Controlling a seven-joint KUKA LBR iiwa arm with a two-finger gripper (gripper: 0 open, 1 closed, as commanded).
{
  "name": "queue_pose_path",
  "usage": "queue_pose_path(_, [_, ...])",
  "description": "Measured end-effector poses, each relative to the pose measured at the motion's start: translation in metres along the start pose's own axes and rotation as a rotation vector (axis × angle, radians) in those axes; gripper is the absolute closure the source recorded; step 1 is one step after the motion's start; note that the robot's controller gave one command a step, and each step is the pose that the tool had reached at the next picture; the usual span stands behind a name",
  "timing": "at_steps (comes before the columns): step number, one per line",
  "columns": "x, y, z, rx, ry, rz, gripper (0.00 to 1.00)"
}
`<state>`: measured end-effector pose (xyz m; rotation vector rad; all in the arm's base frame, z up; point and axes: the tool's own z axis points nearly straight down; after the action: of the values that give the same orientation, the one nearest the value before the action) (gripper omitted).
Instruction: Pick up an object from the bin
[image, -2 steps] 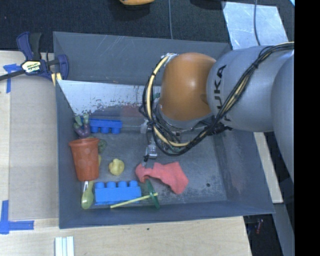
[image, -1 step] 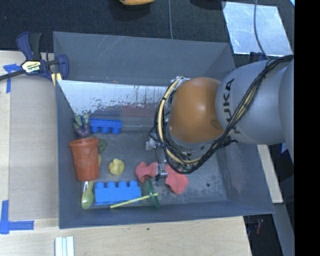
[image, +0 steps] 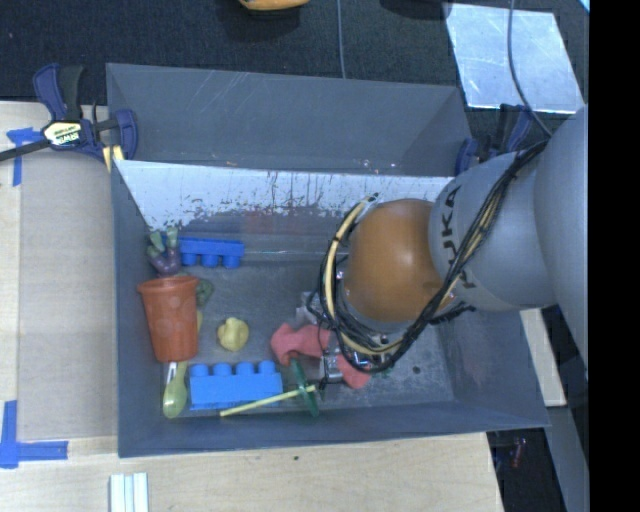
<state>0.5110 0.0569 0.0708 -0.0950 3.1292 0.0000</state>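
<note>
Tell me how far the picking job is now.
Done: the gripper is down inside the bin, right at a red thing near the front wall. In hand: whether it grips that thing is hidden under the arm's orange cover. Left: lifting it out; the red thing, the blue brick beside it and the orange cup all lie on the floor.

Behind the grey bin (image: 290, 130) ran a black surface (image: 180, 35); a shiny silver sheet (image: 510, 55) lay past its far-right corner.
</note>
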Motion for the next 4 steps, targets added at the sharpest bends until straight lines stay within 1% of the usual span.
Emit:
queue_pose_path(1, [-0.019, -0.052, -0.001, 0.000, -0.006, -0.118, 1.00])
queue_pose_path(2, [-0.019, -0.052, -0.001, 0.000, -0.006, -0.118, 1.00])
queue_pose_path(3, [-0.023, -0.058, -0.001, 0.000, -0.010, -0.354, 1.00])
queue_pose_path(4, [-0.016, -0.053, -0.064, -0.001, 0.000, -0.450, 1.00])
